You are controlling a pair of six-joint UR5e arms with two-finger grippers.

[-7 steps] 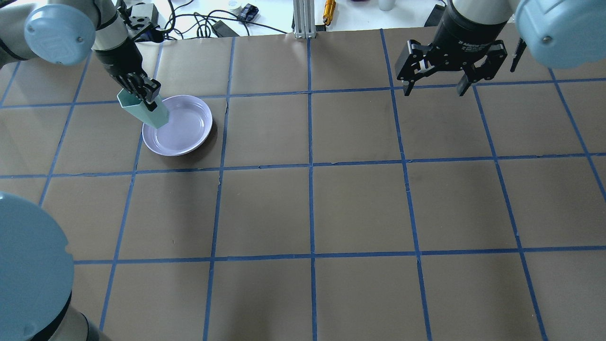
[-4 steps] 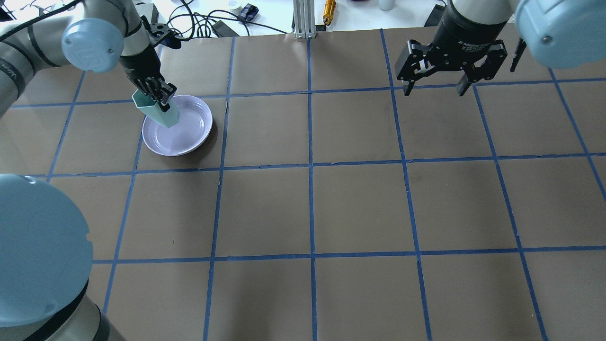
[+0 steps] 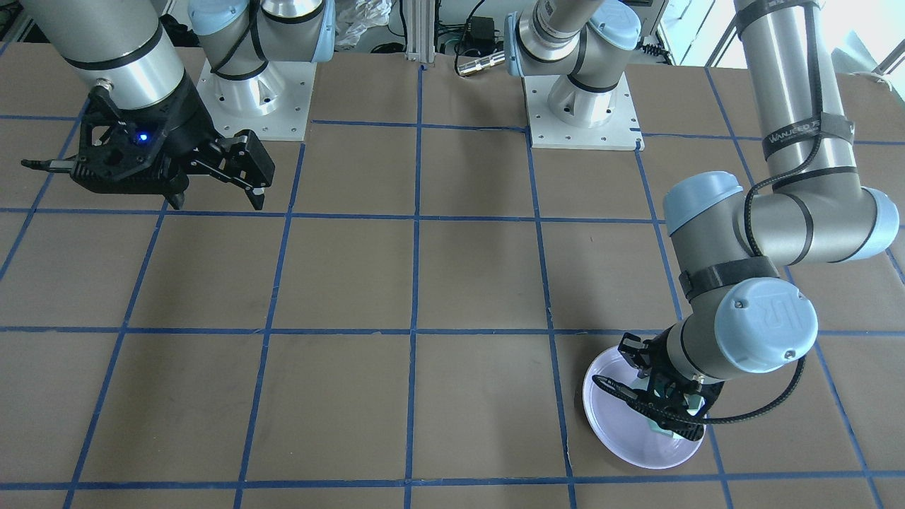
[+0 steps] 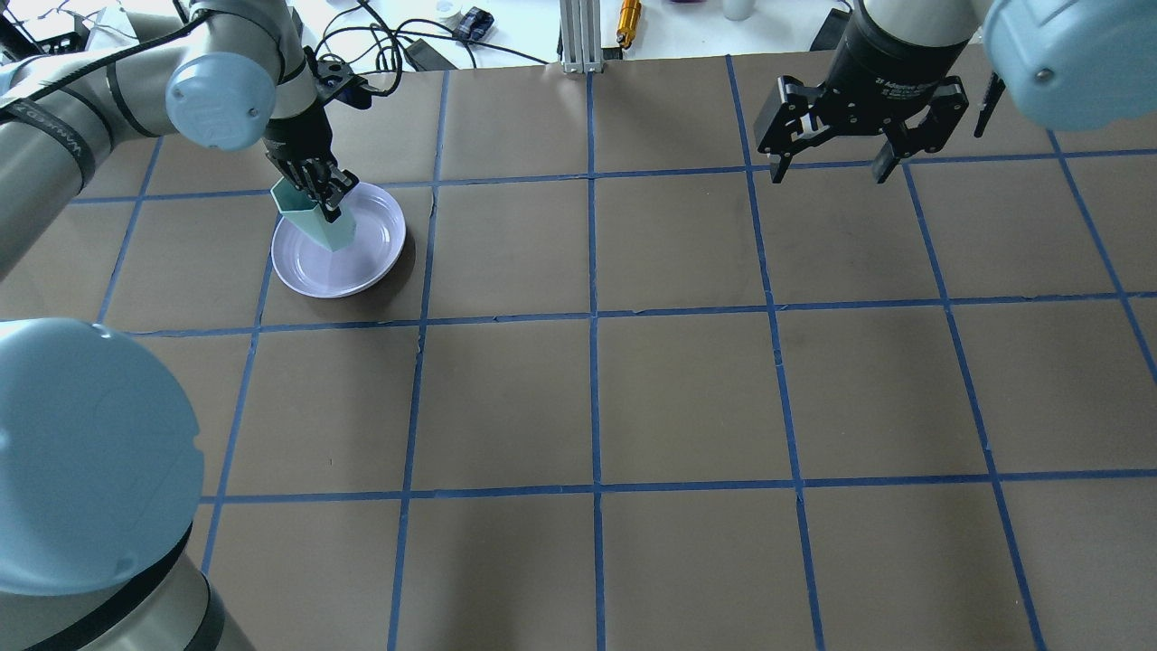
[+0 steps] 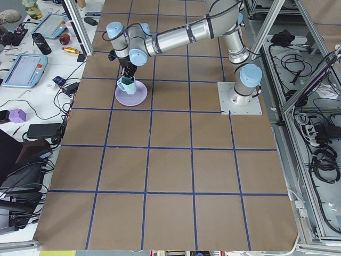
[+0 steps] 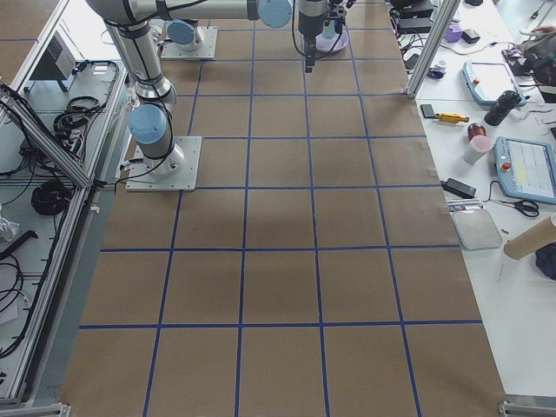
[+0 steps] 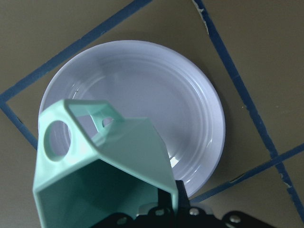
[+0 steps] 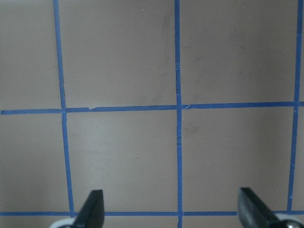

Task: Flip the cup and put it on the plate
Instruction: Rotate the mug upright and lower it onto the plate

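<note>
Two grippers are in view. The left gripper (image 4: pixel 324 193) is clamped on the wall of the mint-green faceted cup (image 4: pixel 316 220). It holds the cup tilted, mouth up, over the left part of the lavender plate (image 4: pixel 375 244). Whether the cup's base touches the plate cannot be told. The right gripper (image 4: pixel 827 174) hangs with fingers spread apart, gripping nothing, well apart from the plate above the brown table (image 4: pixel 687 398).
</note>
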